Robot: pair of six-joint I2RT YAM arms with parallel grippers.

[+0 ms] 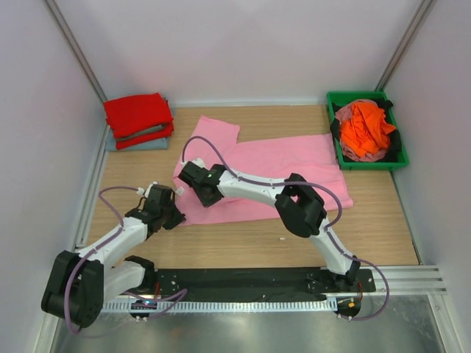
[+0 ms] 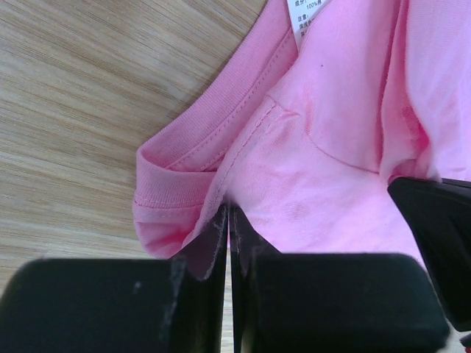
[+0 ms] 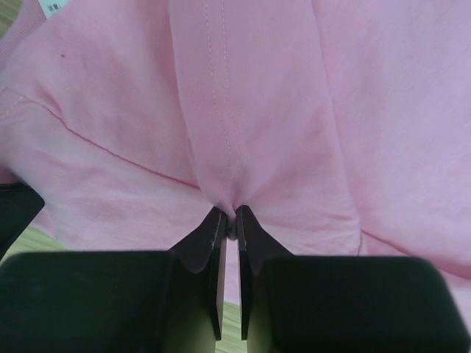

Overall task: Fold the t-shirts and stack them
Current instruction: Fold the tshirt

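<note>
Pink t-shirt (image 1: 287, 162) light, limp, will sag — left claw (image 2: 228, 224) and right claw (image 3: 235, 217) each pinched tight on a fold of it.

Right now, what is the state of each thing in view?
pink t-shirt: spread out
red t-shirt: folded, on grey-blue t-shirt
grey-blue t-shirt: folded
orange t-shirt: crumpled in green bin
left pincer: shut on pink t-shirt
right pincer: shut on pink t-shirt

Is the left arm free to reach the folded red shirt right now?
Probably not straight away: the left gripper is shut on the pink shirt's edge and must let go first. Only bare table lies between it and the red shirt.
</note>
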